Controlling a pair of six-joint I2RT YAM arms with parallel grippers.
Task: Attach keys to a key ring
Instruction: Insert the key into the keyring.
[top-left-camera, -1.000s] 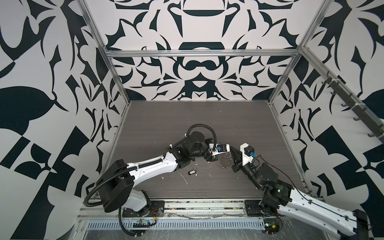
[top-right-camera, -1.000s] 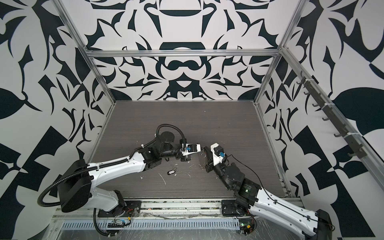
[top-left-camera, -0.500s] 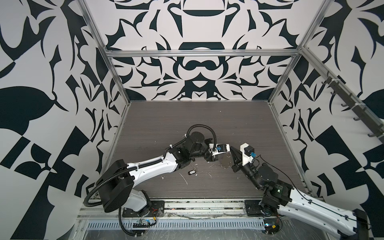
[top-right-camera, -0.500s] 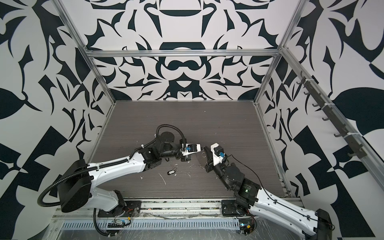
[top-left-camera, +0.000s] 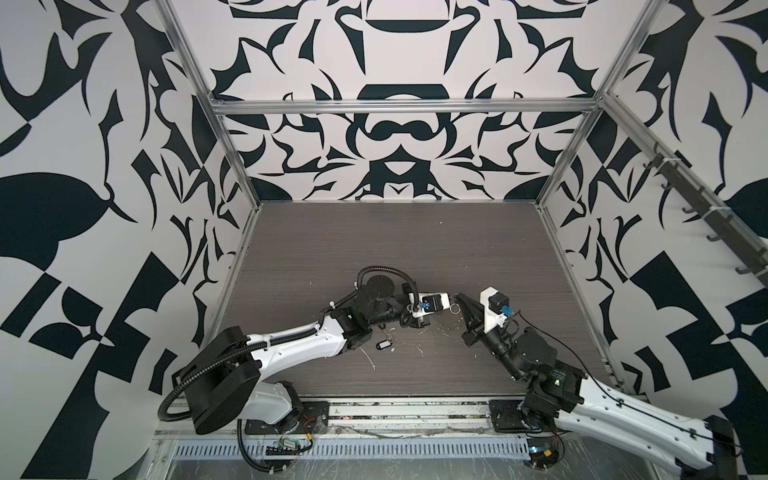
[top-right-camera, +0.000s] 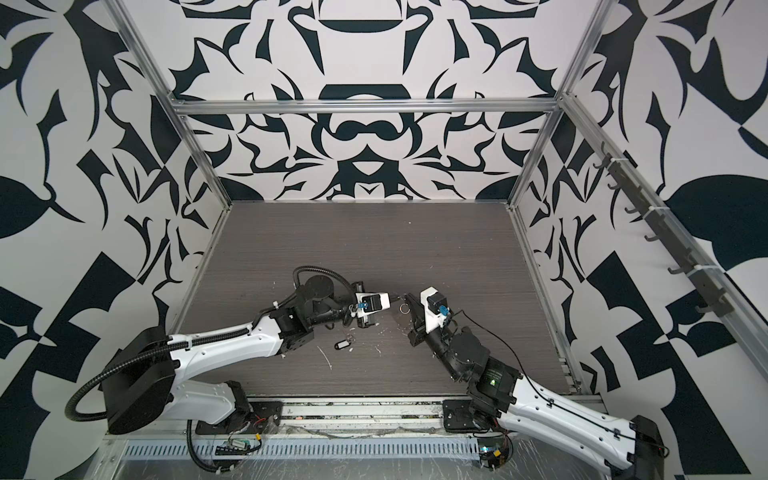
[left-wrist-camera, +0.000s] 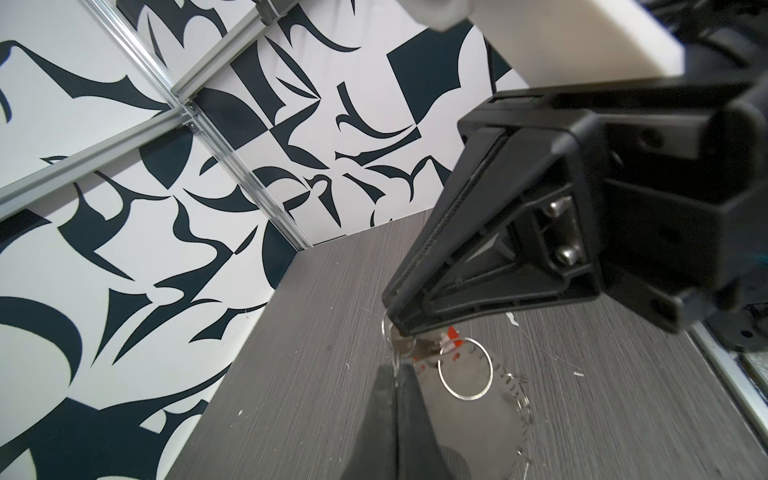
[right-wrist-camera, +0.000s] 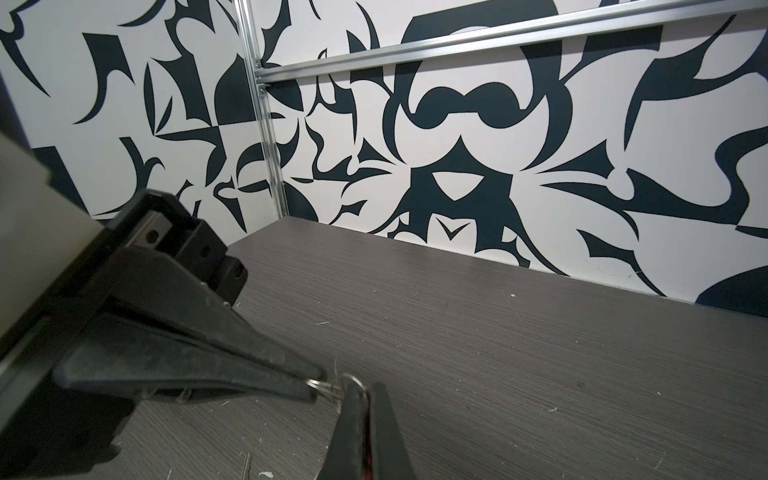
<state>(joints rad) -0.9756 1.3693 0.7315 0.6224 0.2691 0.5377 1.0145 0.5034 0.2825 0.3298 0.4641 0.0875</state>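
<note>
Nothing shifted, left pincer (left-wrist-camera: 394, 372) clamping key ring (left-wrist-camera: 478, 415), right pincer (left-wrist-camera: 395, 325) clamping keys (left-wrist-camera: 409, 347), both raised, tip-to-tip

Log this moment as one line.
left end effector: shut on key ring; right end effector: shut on red-tag keys; black-tag keys: lying on table; both meeting above table
</note>
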